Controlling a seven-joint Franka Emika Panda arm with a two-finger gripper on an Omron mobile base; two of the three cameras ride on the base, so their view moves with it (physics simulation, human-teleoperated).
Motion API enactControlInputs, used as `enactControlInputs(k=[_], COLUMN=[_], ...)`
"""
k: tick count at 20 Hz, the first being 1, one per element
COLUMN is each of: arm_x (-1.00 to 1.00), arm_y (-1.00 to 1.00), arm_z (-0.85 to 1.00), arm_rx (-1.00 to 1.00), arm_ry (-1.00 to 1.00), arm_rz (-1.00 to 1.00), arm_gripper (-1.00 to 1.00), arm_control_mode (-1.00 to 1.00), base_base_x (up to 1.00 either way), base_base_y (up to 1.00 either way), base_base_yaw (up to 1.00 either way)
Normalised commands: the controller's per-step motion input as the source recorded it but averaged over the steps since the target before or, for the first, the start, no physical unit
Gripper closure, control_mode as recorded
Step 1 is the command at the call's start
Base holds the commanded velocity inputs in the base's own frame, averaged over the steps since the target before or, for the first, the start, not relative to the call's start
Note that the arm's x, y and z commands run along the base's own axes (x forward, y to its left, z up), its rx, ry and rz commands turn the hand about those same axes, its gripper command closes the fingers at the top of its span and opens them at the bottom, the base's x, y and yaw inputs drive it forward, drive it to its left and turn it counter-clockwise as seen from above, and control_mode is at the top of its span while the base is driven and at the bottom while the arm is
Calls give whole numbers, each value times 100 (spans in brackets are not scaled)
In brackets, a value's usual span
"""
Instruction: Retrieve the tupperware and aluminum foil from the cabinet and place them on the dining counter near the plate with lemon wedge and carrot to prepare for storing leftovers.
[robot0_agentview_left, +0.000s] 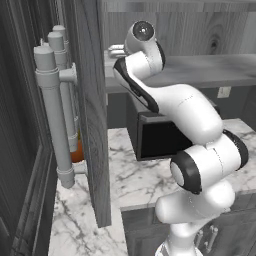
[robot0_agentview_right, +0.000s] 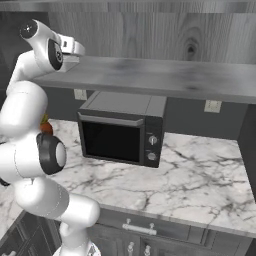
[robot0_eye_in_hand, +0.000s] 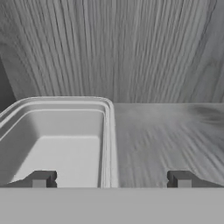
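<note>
gripper (robot0_eye_in_hand: 111, 179) on the cabinet shelf (robot0_eye_in_hand: 166, 140), fingers (robot0_eye_in_hand: 40, 179) spread wide to straddle the tub (robot0_eye_in_hand: 57, 140) wall before gripping.

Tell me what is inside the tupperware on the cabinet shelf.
The hand view shows the tupperware with a bare floor and walls, nothing resting inside. Its near end runs out of frame below the open gripper, so that part cannot be checked.

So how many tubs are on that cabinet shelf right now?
1. The tupperware sits on the cabinet shelf, left of centre in the hand view, its right rim between the open claw fingertips. Others may be hidden.
</note>
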Motion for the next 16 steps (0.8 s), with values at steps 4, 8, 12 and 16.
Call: enactControlInputs(k=[4,8,12,16], arm_x=[40,13,6,4], arm_y=[1,0,0,0], arm_z=[-21,-15,-14,-26], arm_rx=[0,0,0,0], arm_ry=[1,19,27,14], arm_rz=[0,-4,-8,-9], arm_gripper=[-100,100,100,100], arm_control_mode=[-100,-100,-100,-100], base_base_x=[0,0,0,0], base_base_y=[0,0,0,0], base_base_yaw=[0,0,0,0])
